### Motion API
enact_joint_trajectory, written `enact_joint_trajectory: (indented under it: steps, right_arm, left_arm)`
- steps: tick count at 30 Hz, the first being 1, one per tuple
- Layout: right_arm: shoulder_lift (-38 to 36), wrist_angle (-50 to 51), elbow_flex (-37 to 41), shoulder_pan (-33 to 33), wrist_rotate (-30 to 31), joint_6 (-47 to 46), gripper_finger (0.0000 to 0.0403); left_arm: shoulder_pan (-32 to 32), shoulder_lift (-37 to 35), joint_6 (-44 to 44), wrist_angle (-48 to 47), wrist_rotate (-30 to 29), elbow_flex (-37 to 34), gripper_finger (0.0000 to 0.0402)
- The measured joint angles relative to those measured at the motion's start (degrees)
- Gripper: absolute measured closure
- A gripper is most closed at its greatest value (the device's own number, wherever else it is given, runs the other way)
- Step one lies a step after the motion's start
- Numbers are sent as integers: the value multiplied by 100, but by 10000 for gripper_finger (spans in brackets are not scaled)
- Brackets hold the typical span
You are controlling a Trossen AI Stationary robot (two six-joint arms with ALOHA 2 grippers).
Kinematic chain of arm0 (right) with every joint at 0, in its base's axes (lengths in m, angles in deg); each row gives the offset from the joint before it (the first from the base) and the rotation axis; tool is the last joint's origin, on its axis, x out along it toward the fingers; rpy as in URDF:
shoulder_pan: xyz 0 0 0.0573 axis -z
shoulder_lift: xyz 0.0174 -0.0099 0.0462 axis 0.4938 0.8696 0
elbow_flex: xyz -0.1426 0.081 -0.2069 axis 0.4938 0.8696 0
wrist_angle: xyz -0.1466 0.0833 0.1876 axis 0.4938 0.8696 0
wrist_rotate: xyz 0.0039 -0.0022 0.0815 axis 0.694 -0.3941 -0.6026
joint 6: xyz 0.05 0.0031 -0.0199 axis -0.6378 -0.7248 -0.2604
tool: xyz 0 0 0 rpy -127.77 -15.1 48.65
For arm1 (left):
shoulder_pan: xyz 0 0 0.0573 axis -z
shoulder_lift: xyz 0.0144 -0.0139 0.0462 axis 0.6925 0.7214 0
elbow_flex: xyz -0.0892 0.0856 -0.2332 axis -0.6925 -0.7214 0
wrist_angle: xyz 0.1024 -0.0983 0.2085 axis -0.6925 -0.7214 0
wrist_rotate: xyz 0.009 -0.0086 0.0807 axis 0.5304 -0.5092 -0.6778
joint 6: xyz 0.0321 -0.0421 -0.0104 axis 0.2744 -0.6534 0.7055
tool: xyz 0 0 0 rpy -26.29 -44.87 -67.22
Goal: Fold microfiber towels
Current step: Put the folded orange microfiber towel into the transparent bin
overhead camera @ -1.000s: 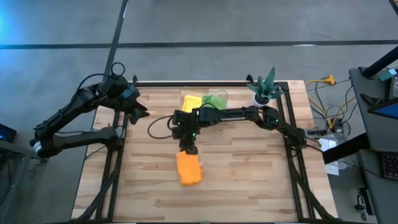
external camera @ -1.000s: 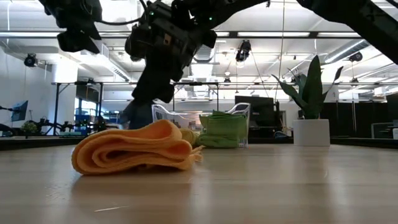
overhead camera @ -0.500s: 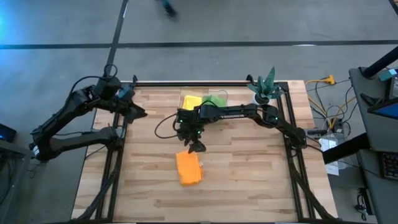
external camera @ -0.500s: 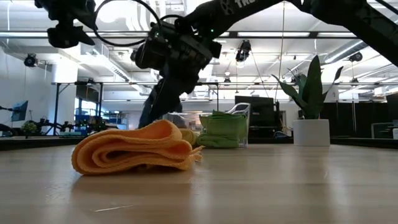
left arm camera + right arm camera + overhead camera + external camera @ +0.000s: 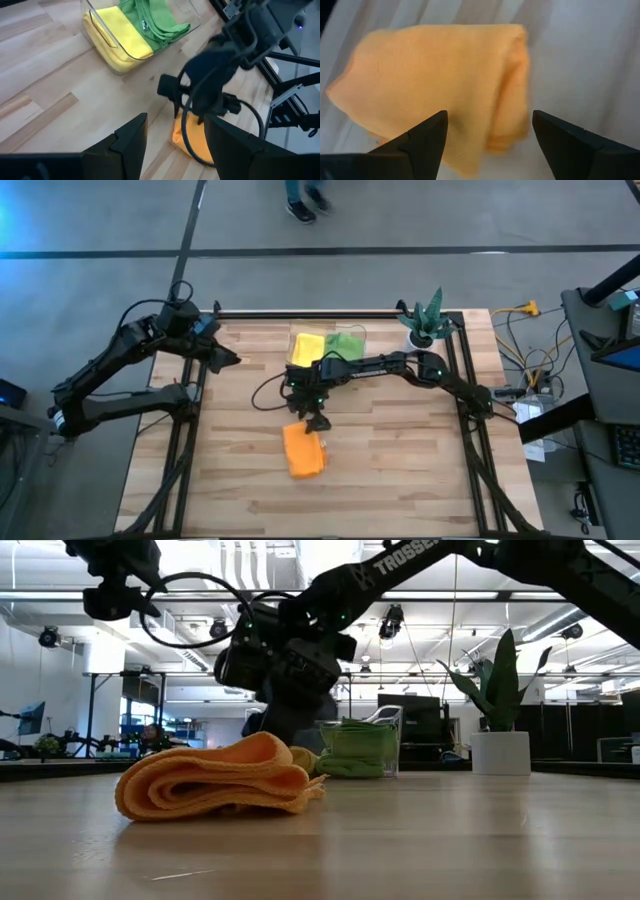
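A folded orange microfiber towel [image 5: 303, 450] lies on the wooden table near its middle, its layers stacked [image 5: 215, 780]. My right gripper [image 5: 318, 420] hangs open just over the towel's far end; in the right wrist view the towel [image 5: 445, 80] lies below, between the spread fingers. I cannot see them touch it. A yellow towel [image 5: 308, 344] and a lime green one [image 5: 343, 343] lie in a clear container [image 5: 358, 332] at the far edge. My left gripper [image 5: 222, 358] waits open at the far left, above the table.
A spiky green plant in a white pot [image 5: 425, 320] stands at the far right corner. Black frame rails run along the table's left and right edges. Bare wood lies to the near side and on both sides of the orange towel. A person's feet show beyond the far edge.
My right gripper has shifted a little toward the table's right edge over the orange towel's far end. The towel has stayed where it lay, folded.
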Motion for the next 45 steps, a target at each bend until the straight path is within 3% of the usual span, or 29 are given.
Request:
enact_joint_trajectory:
  steps: [7, 11, 15, 22, 32, 45]
  right_arm:
    - [45, -100, 82, -194, -78, -93, 123]
    - [15, -492, 384, -292, 91, -277, 153]
    - [-3, -825, 680, -298, 103, -506, 217]
    - [34, -744, 647, -169, -111, -616, 377]
    - [-216, 130, -477, 155, 25, -404, 391]
    - [-919, 1492, -1679, 1002, 1034, 566, 393]
  left_arm:
    - [0, 137, -121, 35, 0, 0, 222]
    - [0, 225, -121, 93, -2, 0, 222]
    - [9, 296, -127, 110, 0, 0, 222]
    - [46, 329, -134, 289, -2, 0, 222]
    - [52, 346, -121, 371, 0, 0, 222]
    - [52, 352, 56, 391, -16, 0, 222]
